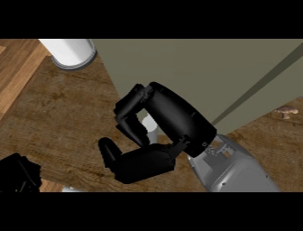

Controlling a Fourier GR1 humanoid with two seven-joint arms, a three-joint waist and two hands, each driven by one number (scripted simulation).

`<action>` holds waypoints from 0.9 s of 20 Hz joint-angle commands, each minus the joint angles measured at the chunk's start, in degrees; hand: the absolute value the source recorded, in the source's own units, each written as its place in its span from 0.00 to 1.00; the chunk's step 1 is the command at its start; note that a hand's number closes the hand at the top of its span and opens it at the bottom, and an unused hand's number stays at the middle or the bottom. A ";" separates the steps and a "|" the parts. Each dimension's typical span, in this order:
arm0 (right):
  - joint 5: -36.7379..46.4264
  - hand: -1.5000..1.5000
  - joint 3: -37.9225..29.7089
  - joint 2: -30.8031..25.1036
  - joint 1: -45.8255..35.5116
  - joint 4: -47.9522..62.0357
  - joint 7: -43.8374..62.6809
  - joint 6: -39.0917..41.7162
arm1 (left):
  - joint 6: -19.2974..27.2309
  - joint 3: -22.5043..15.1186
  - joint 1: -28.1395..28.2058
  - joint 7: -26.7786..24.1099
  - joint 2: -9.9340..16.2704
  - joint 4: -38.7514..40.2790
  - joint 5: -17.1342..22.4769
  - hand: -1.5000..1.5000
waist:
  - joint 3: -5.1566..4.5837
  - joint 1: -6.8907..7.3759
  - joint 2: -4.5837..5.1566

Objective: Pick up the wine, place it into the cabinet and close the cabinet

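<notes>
Now our right hand [161,122] curls around a pale object, perhaps the wine bottle [150,125], beside the cabinet [194,67] edge; our left hand [7,176] stays unclear.

from my remote seat: cabinet [201,72] stands at the counter's [61,117] back, right hand [158,131] before it, cylinder [71,50] at back left, mushroom [286,111] right, left hand [7,176] front left.
</notes>
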 commanded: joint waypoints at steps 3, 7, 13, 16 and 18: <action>2.40 1.00 -2.79 1.33 -14.69 12.94 -1.50 -4.48 | -4.10 1.47 -0.95 -1.37 -0.42 2.95 1.97 1.00 | -0.41 1.23 0.67; 3.62 1.00 -5.70 1.35 -20.50 20.91 -2.80 -5.79 | -5.44 3.07 -1.38 -1.42 -0.01 4.43 3.15 1.00 | -0.26 1.41 1.26; 2.42 1.00 -9.74 1.39 -28.47 32.09 -4.34 -6.23 | -8.77 4.29 -1.02 -2.87 0.58 6.67 3.81 1.00 | -0.22 2.15 1.57; -1.46 1.00 -12.66 1.39 -30.22 36.21 -6.60 -5.95 | -9.70 5.43 -1.55 -3.45 0.44 7.84 4.45 1.00 | -0.03 1.38 1.94; -3.36 1.00 -13.60 1.39 -29.30 37.15 -7.00 -5.77 | -10.83 5.21 -1.21 -4.29 0.23 8.03 4.35 1.00 | -0.02 1.44 2.26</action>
